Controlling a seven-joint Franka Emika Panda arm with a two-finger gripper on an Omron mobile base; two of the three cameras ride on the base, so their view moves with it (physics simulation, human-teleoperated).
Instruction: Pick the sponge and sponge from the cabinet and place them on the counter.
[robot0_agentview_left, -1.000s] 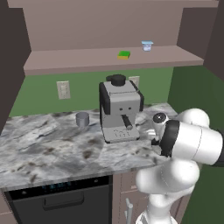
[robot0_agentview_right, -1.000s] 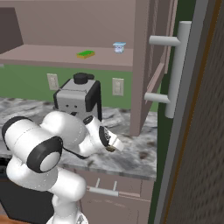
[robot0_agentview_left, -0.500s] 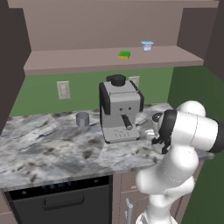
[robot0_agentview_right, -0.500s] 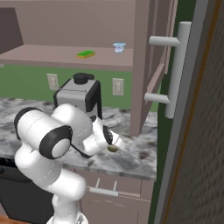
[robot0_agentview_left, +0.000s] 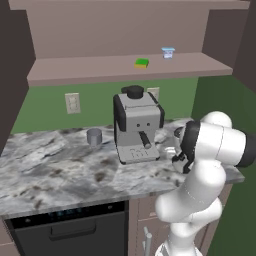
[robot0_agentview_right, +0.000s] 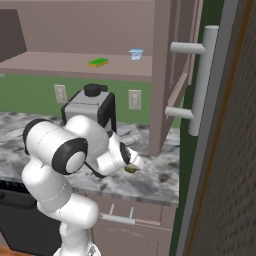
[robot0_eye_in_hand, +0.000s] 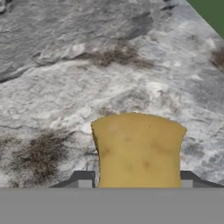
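Seen from the hand: tan-yellow sponge (robot0_eye_in_hand: 138, 151) clamped between the gripper (robot0_eye_in_hand: 137, 179) fingers, just above the marble counter (robot0_eye_in_hand: 87, 65). Seen from the base cameras: green sponge (robot0_agentview_left: 142, 63) on the cabinet shelf (robot0_agentview_left: 90, 67), beside the white cup (robot0_agentview_left: 168, 52).

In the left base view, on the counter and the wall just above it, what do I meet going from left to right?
Wall outlet → small grey cup → coffee machine → the robot's arm, bent over the counter's right end.
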